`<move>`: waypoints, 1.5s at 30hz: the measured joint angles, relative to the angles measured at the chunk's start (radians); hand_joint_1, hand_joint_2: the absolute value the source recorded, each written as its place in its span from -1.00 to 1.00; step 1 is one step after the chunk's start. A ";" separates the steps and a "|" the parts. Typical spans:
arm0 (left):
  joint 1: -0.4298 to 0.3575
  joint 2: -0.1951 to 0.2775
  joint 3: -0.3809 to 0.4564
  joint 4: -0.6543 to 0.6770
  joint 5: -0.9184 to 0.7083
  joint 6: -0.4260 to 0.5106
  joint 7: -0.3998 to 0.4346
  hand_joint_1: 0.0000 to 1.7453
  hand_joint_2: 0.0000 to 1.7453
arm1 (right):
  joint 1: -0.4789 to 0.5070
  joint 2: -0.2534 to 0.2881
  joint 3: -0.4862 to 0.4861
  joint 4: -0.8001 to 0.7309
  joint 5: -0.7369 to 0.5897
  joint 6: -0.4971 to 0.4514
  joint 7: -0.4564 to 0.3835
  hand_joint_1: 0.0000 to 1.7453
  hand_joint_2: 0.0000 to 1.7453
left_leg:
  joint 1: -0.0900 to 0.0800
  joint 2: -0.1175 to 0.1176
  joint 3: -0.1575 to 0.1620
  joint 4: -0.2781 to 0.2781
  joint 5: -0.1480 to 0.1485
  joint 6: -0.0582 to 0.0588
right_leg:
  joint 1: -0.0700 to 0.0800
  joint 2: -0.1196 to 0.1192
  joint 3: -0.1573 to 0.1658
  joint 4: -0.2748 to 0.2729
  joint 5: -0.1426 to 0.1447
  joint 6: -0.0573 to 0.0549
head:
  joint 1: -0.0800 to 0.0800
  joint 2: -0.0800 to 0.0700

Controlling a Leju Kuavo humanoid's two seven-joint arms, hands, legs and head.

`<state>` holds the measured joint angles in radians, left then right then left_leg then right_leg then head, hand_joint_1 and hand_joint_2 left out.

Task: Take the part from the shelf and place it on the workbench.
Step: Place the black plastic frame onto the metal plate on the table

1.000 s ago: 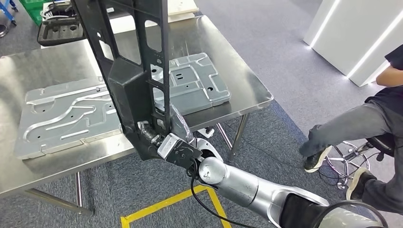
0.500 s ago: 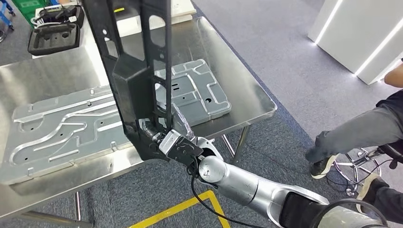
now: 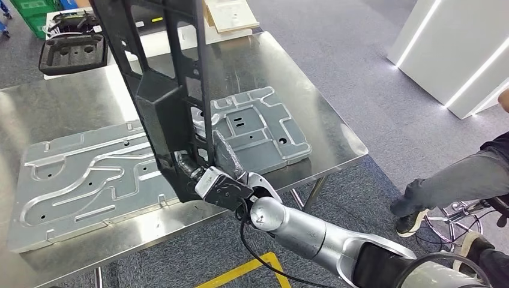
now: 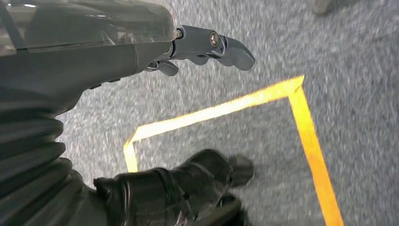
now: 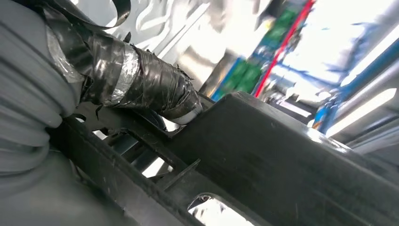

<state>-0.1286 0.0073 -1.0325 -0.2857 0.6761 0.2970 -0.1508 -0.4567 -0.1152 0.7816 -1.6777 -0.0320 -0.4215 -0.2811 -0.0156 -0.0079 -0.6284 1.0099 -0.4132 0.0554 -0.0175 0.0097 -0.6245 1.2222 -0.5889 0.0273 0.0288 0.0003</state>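
R hand [image 3: 219,187] grips part [image 3: 162,102]; wrist: taped fingers [image 5: 141,82].

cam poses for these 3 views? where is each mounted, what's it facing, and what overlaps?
Head view: high on the body, facing forward and down at the steel workbench; the right arm comes in from below, right hand gripping the black part.
Left wrist view: behind the left hand, facing the carpet and yellow floor tape.
Right wrist view: behind the right hand, close on the black part.
Shared: head and right wrist views both show the black part in the right hand.
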 joint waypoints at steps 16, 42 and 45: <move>-0.094 0.007 -0.021 0.005 0.089 -0.027 0.151 -1.00 1.00 | -0.317 -0.092 0.022 0.277 0.622 0.227 0.424 1.00 1.00 | 0.010 -0.003 -0.096 0.251 -0.147 -0.052 | 0.009 -0.012 -0.006 -0.186 0.160 -0.044 | 0.005 0.000; -0.351 0.016 -0.011 0.014 0.150 -0.085 0.285 -1.00 -0.50 | -0.663 0.113 0.313 1.135 0.927 0.482 0.501 -1.00 -1.00 | 0.007 -0.013 -0.044 0.033 -0.010 -0.028 | 0.023 -0.010 -0.078 -0.175 0.203 -0.039 | 0.006 0.000; -0.349 0.018 -0.011 0.018 0.149 -0.074 0.291 -1.00 -1.00 | -0.665 0.122 0.316 1.159 0.919 0.474 0.495 -1.00 -1.00 | 0.010 -0.009 -0.072 0.090 -0.047 -0.046 | 0.015 -0.010 -0.067 -0.191 0.209 -0.047 | 0.005 0.000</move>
<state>-0.4775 0.0250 -1.0437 -0.2675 0.8254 0.2227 0.1398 -1.1213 0.0064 1.0978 -0.5192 0.8868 0.0527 0.2143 -0.0058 -0.0164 -0.7000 1.1002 -0.4606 0.0097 -0.0022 -0.0003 -0.6918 1.0314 -0.3797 -0.0196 0.0342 0.0004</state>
